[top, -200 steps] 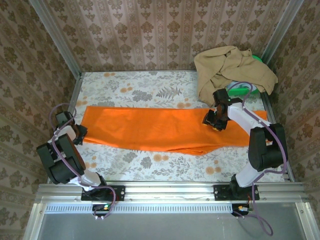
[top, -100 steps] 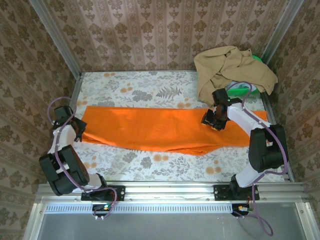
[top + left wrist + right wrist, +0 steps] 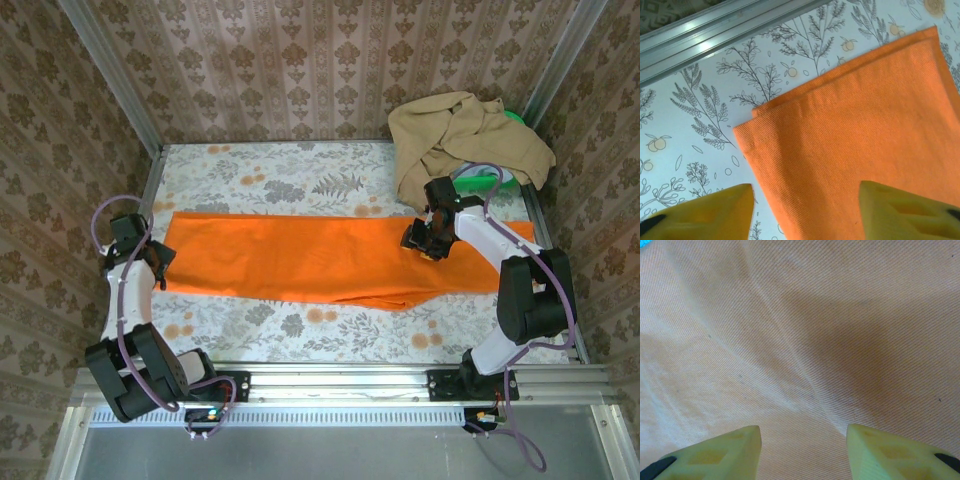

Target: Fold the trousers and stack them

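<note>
The left gripper (image 3: pixel 152 262) has let go and backed off the trousers (image 3: pixel 300 258), fingers spread at their left hem. The right gripper (image 3: pixel 425 240) hovers spread over their right end. They lie flat across the table (image 3: pixel 300 170). The crosswise fold looks next, which calls for a fresh pinch on one end.

Close in on the right hand (image 3: pixel 804 440): its two pale yellow-green fingertips (image 3: pixel 715 455) stand apart at the bottom edge, with pale peach-tan twill cloth (image 3: pixel 830 315) showing in the gap. A soft crease runs diagonally from upper left towards that gap. A shadow darkens the cloth centre-right, and a turquoise sliver (image 3: pixel 642 242) peeks into the top-left corner.
</note>
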You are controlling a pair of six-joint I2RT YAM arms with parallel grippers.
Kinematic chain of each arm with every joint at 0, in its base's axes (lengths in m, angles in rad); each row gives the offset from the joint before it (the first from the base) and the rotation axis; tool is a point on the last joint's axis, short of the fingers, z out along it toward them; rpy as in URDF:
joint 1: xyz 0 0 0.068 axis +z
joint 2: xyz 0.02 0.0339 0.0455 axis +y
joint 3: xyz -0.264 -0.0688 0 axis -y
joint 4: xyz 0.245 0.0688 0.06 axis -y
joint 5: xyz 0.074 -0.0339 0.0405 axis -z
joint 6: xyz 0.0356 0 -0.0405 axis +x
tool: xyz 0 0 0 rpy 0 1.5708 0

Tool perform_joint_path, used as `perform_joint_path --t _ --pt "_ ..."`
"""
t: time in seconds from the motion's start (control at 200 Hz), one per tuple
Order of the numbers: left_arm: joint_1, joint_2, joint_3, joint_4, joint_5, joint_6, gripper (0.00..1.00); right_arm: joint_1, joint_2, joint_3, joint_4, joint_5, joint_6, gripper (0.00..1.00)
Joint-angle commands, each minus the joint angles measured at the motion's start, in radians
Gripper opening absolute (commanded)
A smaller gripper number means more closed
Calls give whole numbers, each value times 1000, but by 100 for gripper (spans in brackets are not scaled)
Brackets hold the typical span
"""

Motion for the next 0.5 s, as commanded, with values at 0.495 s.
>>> perform_joint_path --t 0.495 --pt "-21 622 585 -183 -22 377 68 52 -116 -138 100 -37 50 53"
